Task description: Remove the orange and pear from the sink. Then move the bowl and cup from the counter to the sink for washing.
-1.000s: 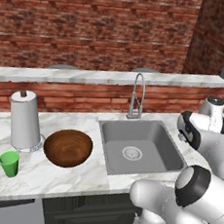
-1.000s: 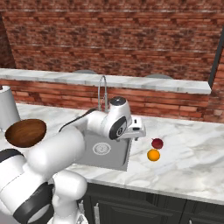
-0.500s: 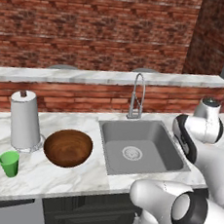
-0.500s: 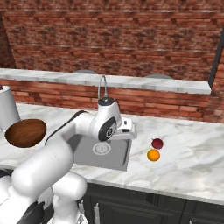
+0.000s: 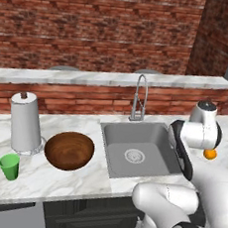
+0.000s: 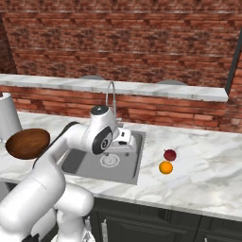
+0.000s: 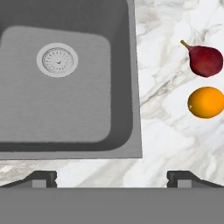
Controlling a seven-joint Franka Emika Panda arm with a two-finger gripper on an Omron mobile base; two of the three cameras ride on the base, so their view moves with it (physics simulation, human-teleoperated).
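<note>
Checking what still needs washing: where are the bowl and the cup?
bowl (image 5: 69, 150), left base view, on its brown inner hollow.
cup (image 5: 9, 167), left base view, on its green side wall.

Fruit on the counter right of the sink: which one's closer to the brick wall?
The pear, dark red with a tapered stem end. It lies just behind the orange, which sits nearer the counter's front edge.

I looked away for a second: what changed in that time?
The arm swung left, carrying the open, empty hand from near the fruit back over the sink. The orange and pear stayed on the counter; bowl and cup untouched.
</note>
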